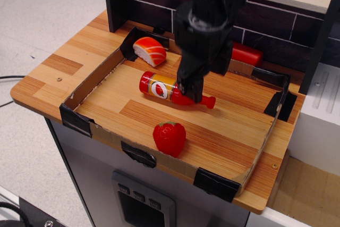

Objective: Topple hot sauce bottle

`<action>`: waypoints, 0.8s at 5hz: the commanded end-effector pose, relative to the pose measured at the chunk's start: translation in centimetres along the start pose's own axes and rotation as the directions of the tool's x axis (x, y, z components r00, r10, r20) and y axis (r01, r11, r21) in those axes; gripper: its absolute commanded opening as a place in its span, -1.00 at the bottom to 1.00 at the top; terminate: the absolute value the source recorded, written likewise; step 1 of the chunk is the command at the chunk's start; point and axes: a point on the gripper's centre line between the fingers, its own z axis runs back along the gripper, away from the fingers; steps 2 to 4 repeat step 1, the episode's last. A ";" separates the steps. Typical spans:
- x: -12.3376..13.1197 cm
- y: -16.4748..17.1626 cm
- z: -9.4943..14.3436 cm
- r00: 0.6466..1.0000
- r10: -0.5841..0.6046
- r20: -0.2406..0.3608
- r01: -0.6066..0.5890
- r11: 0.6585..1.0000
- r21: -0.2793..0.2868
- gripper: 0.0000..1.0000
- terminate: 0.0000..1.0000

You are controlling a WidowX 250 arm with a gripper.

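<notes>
Lying on its side on the desk (69, 62), the hot sauce bottle (170, 90) points its cap away from the sushi piece (149, 50), toward the tray's right side. The hand (190, 93) hangs just above its neck; I cannot tell whether it is open or closed. The toppling looks already done.

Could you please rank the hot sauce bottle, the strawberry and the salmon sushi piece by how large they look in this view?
1. hot sauce bottle, lying down, clearly longest.
2-3. strawberry and sushi piece look alike; the strawberry is nearer the camera, so unranked.
</notes>
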 end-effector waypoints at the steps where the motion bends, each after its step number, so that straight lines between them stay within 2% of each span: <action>1: 0.6 -0.5 2.0 1.000 0.005 0.000 -0.005 0.998 -0.058 1.00 1.00; 4: 0.6 -0.5 2.0 1.000 0.005 0.000 -0.005 0.998 -0.058 1.00 1.00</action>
